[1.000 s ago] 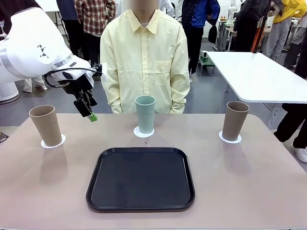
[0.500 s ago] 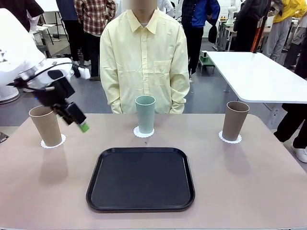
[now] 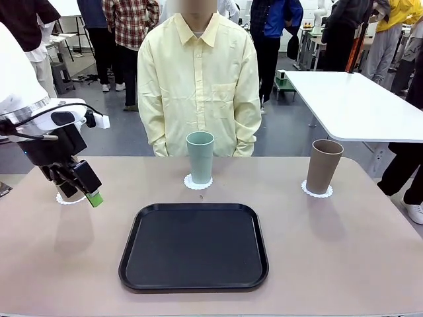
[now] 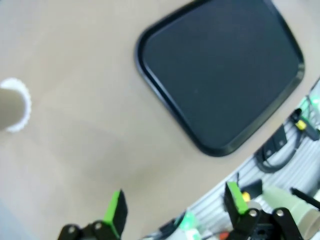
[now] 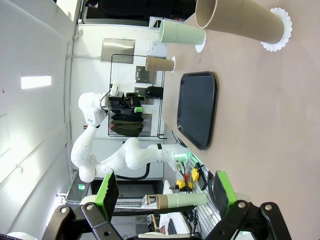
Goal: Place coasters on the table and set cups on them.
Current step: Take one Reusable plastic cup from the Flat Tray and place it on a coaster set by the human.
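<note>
Where lacy coasters meet matte cups

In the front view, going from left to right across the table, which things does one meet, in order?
left gripper, open → black tray → mint-green cup on its coaster → taupe-brown cup on its coaster. The coaster behind the left gripper is left out, as they overlap.

This was a robotics lab or demo hall: a white robot arm worked at a beige surface, another white table stood behind, with onlookers about.
</note>
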Controlling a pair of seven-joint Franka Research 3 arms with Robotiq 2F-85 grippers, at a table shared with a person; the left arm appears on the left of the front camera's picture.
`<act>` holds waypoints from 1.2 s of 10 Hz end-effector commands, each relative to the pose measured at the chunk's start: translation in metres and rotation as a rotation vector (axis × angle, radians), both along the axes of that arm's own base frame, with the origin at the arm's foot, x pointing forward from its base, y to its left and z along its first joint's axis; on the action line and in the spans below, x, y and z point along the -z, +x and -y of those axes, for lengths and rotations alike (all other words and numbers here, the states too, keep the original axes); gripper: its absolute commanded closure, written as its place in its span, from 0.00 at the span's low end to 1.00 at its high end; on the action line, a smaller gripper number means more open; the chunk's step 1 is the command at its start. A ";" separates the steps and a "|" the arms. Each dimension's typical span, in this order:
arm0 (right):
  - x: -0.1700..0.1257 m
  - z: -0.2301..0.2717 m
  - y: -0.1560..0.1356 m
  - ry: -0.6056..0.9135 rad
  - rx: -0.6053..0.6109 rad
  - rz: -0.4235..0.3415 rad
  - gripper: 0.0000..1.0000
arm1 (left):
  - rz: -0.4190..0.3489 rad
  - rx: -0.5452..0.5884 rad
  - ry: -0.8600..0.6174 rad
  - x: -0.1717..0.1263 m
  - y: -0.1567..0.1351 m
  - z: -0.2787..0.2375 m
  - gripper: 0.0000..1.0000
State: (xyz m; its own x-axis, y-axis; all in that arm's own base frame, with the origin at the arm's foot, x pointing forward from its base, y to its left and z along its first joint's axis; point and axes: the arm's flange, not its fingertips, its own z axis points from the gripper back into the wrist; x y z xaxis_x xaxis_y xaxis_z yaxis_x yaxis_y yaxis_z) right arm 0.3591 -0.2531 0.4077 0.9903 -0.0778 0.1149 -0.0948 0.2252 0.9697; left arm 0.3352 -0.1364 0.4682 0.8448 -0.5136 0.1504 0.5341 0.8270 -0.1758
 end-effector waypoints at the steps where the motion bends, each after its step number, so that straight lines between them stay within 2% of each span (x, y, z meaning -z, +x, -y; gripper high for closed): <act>1: 0.000 0.001 -0.001 -0.003 -0.003 -0.002 0.00 | 0.017 0.007 -0.020 -0.001 0.006 0.003 0.00; 2: 0.000 0.001 -0.001 -0.003 -0.003 -0.002 0.00 | 0.000 0.000 0.000 0.000 0.000 0.000 0.00; 3: 0.000 0.001 -0.001 -0.003 -0.003 -0.002 0.00 | -0.075 0.065 -0.249 0.010 0.012 -0.022 0.00; 4: 0.000 0.001 -0.001 -0.003 -0.003 -0.002 0.00 | -0.121 0.071 -0.353 0.009 0.012 -0.043 0.00; 5: 0.000 0.001 -0.001 -0.003 -0.003 -0.002 0.00 | -0.117 0.061 -0.441 -0.006 0.004 -0.066 0.00; 6: 0.000 0.001 -0.001 -0.003 -0.003 -0.002 0.00 | -0.126 0.023 -0.518 -0.014 -0.003 -0.097 0.00; 7: 0.000 0.001 -0.001 -0.003 -0.003 -0.002 0.00 | -0.151 -0.025 -0.574 -0.020 0.006 -0.127 0.00; 11: 0.000 0.001 -0.001 -0.003 -0.003 -0.002 0.00 | -0.281 -0.185 -0.858 0.010 0.041 -0.239 0.00; 12: 0.000 0.001 -0.001 -0.003 -0.003 -0.002 0.00 | -0.277 -0.205 -0.932 0.017 0.044 -0.261 0.00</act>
